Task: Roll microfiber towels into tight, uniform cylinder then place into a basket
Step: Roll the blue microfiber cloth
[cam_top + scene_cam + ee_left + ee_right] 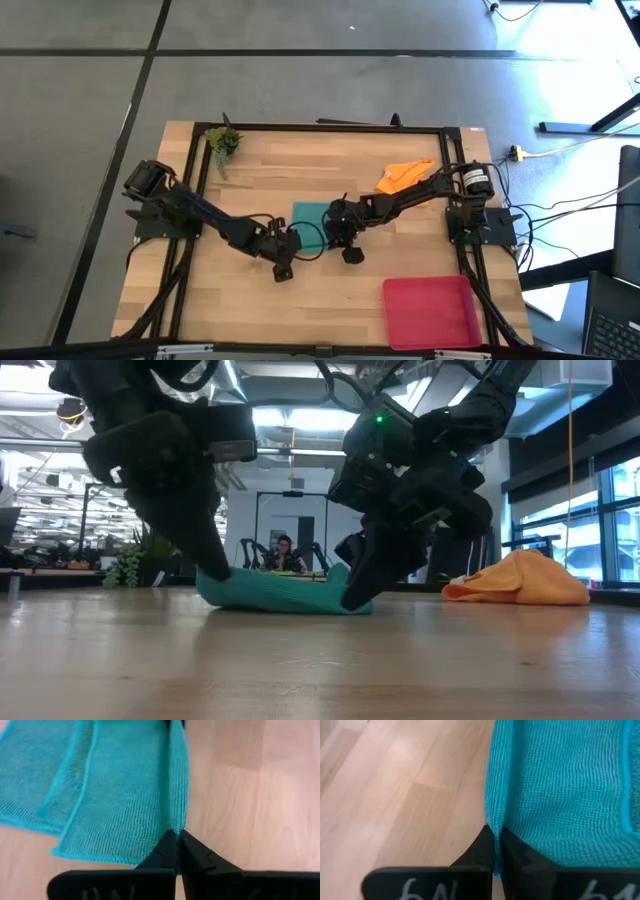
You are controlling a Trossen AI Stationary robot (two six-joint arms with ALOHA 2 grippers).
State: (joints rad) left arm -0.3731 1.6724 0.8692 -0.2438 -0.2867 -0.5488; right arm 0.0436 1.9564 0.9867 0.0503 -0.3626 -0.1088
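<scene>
Left hand (pixel 176 836) and right hand (pixel 495 832) are each pinching the near edge of the flat teal microfiber towel (pixel 310 222) between closed fingers.

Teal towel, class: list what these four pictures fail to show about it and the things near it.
- High view: the arms cover only the edges of the teal towel.
- Low view: the towel hides its own far side.
- Low view: the basket is out of frame.
- Orange towel: its folds are too small.
</scene>
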